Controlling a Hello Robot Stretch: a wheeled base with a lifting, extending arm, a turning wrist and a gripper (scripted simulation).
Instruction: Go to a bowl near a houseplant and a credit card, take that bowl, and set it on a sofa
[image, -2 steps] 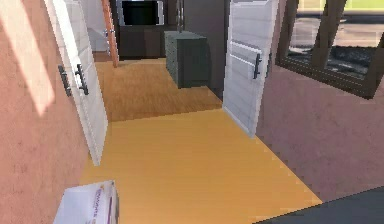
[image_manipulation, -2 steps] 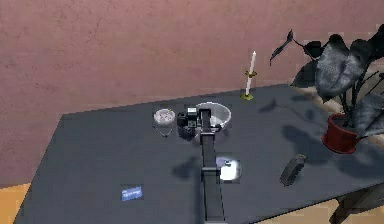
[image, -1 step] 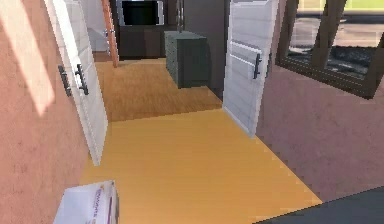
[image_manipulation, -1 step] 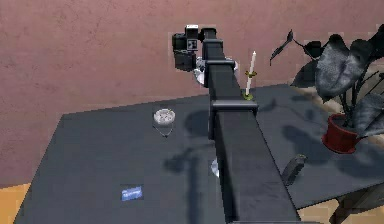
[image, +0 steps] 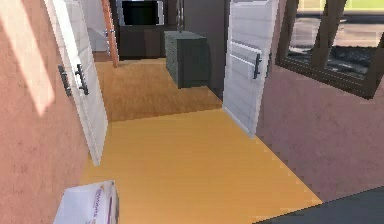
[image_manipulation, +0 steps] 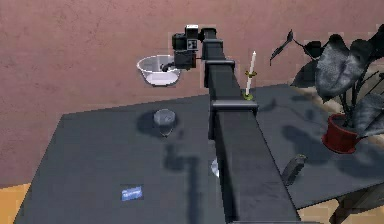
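A pale, see-through bowl (image_manipulation: 158, 70) hangs in front of the pink wall, above the far edge of the dark table (image_manipulation: 90, 150). It sits at the far end of my gripper (image_manipulation: 173, 62), clear of the tabletop, so the gripper holds the bowl. The arm's dark bar (image_manipulation: 235, 140) runs up across the table to it. A houseplant (image_manipulation: 345, 75) with large dark leaves stands in a red pot (image_manipulation: 342, 134) at the arm side view's right. A small blue card (image_manipulation: 131, 191) lies flat near the table's front left.
A thin white candle (image_manipulation: 251, 72) stands on the table just right of the arm. In the forward view, an orange floor (image: 190, 160) runs between two white doors (image: 82, 85) (image: 246, 62) toward a dark cabinet (image: 188, 58). A white box (image: 90, 204) lies at the bottom left.
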